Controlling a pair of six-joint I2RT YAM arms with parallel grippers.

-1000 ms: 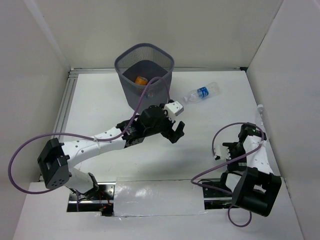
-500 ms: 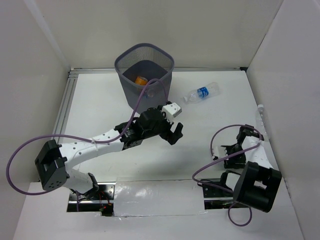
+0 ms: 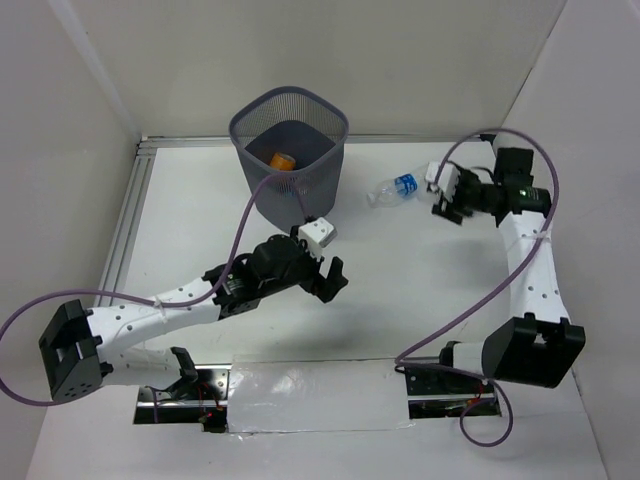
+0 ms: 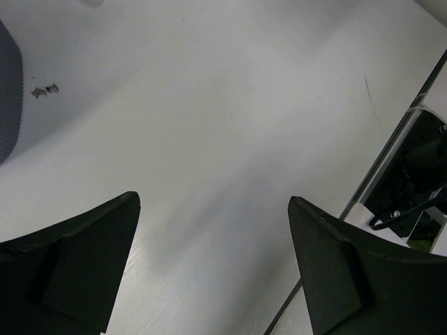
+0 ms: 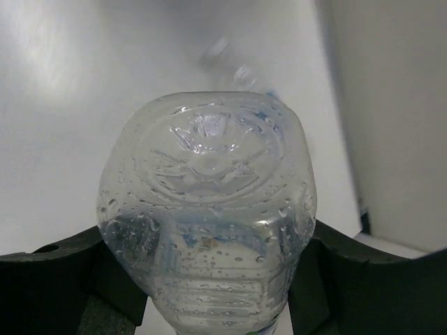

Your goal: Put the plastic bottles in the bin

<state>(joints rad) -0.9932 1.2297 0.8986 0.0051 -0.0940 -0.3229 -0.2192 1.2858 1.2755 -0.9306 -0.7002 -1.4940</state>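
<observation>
1. Your right gripper (image 5: 209, 279) clamps the clear bottle (image 5: 209, 174) by its base; only the wrist view shows this.
2. From above you see another bottle's blue label, right of the bin (image 3: 243, 122) holding an orange bottle (image 3: 282, 159).
3. Your left gripper (image 4: 213, 202) stands wide open.

White arms (image 3: 150, 305), black joints, black claw fingers (image 4: 77, 272), looping purple cables (image 3: 492, 131)

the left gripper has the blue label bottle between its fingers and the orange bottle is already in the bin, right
No. The right wrist view shows the right gripper with another clear bottle between its fingers. The left gripper is open and holds nothing. The orange bottle is indeed in the bin.
</observation>
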